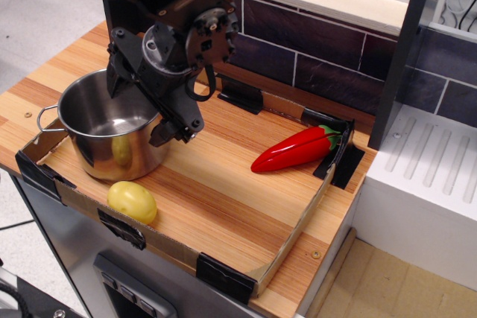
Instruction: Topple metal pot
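The metal pot stands upright at the left of the wooden board, shiny, with one wire loop handle showing on its left. Its right handle is hidden behind my gripper. My black gripper hangs over the pot's right rim with its jaws spread wide. One finger is over the far rim. The other finger is just outside the pot's right wall. It holds nothing.
A yellow potato lies in front of the pot by the front cardboard edge. A red pepper lies at the right. A dark tiled wall runs behind, and a white drainer stands at the right.
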Controlling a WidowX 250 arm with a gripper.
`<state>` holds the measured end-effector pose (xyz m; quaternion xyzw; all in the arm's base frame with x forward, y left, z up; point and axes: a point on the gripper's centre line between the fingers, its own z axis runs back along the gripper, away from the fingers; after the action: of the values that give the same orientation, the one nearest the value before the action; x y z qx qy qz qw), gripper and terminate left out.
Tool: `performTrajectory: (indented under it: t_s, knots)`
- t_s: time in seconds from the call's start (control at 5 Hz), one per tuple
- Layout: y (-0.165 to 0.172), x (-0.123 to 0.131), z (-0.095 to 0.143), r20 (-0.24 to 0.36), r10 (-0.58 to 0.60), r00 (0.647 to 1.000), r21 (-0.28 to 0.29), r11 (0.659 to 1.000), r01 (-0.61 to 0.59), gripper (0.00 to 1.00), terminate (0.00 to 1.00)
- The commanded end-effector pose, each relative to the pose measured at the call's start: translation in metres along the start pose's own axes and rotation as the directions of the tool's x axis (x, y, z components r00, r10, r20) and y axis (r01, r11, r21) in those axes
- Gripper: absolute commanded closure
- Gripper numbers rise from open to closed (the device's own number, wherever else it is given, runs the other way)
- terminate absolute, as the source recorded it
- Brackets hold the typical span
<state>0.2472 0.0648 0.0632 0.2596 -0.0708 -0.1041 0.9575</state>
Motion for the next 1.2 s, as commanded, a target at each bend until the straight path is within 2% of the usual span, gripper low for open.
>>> performTrajectory:
  t_s: [0.0, 0.2, 0.4, 1.0]
  knots:
    - [0.015, 0.001, -0.003, -0.008, 0.022, 1.000, 0.003, 1.000, -0.022, 0.00, 0.00]
    - [0.018, 0.001, -0.005, -0.003, 0.021, 1.000, 0.001, 1.000, -0.021, 0.00, 0.00]
    - [0.021, 0.003, -0.008, 0.000, 0.017, 1.000, -0.034, 0.999, -0.017, 1.00, 0.00]
    - [0.032, 0.011, -0.011, -0.023, 0.005, 1.000, -0.133, 0.991, -0.008, 1.00, 0.00]
